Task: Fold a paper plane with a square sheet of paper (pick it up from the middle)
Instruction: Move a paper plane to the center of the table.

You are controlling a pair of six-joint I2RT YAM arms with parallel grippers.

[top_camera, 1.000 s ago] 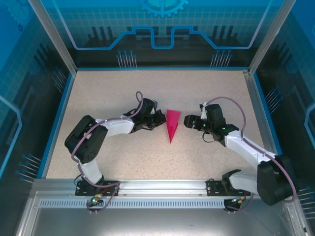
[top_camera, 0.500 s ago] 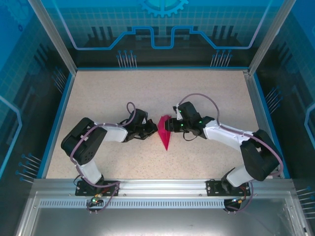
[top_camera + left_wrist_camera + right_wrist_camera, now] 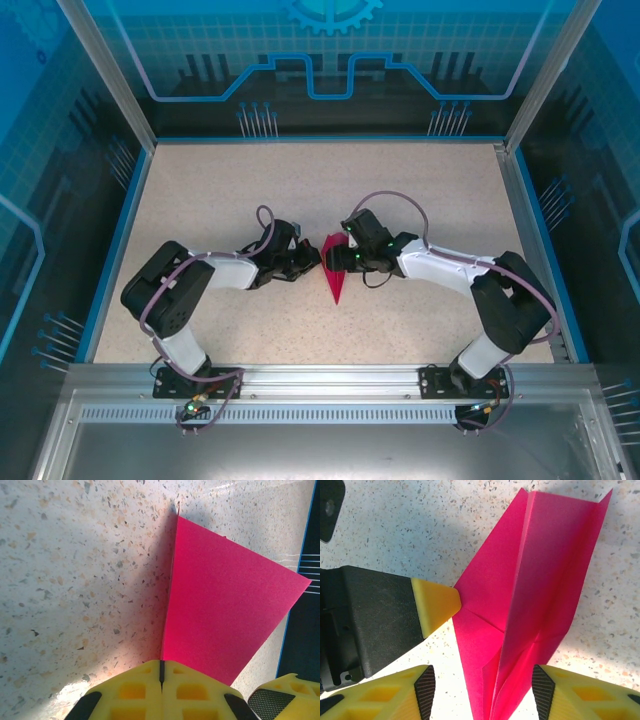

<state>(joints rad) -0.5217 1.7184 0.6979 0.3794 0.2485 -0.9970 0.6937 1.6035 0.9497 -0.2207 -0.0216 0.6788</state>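
The magenta paper plane point(image 3: 335, 280) lies mid-table as a slim dart, its point toward the near edge. My left gripper point(image 3: 316, 262) is shut, and its yellow fingertips point(image 3: 161, 666) pinch the plane's left edge point(image 3: 220, 600). In the right wrist view that yellow tip point(image 3: 436, 605) covers the left wing's corner of the plane point(image 3: 530, 580). My right gripper point(image 3: 340, 258) hangs over the plane from the right. It is open point(image 3: 484, 692), its ribbed pads point(image 3: 425, 690) stand either side of the narrow folded end, and neither pad touches the paper.
The speckled tabletop point(image 3: 420, 190) is walled by blue-edged dark panels on three sides, with a metal rail point(image 3: 320, 380) along the near edge. One right-gripper finger point(image 3: 285, 700) sits at the lower right of the left wrist view, close to the paper.
My right arm has swung left from beside the plane to right over it, its jaws narrowing. The plane and my left gripper have shifted slightly left and nearer.
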